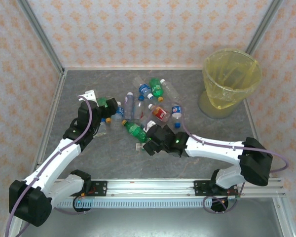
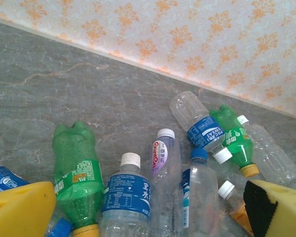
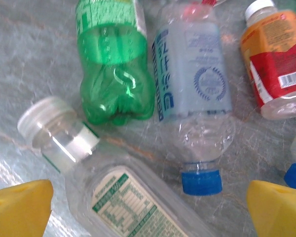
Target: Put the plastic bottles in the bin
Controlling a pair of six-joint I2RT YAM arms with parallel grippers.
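"Pocari Sweat" on blue-labelled bottle (image 2: 203, 129)

Top camera: high at 6 o'clock behind the arms (image 1: 54, 163), tilted down over the whole table (image 1: 113, 168), bin (image 1: 231, 81) at 2 o'clock. Left wrist camera: low and close, facing the far wall (image 2: 187, 29) across the bottles (image 2: 126, 197). Right wrist camera: closer still, nearly straight down. All three share the bottle heap.

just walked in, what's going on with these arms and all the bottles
Two robot arms are clearing plastic bottles into the bin. Right now the bottles lie heaped on the table, the bin stands at the far right corner, and both the left gripper and right gripper hover open over the pile, holding nothing.
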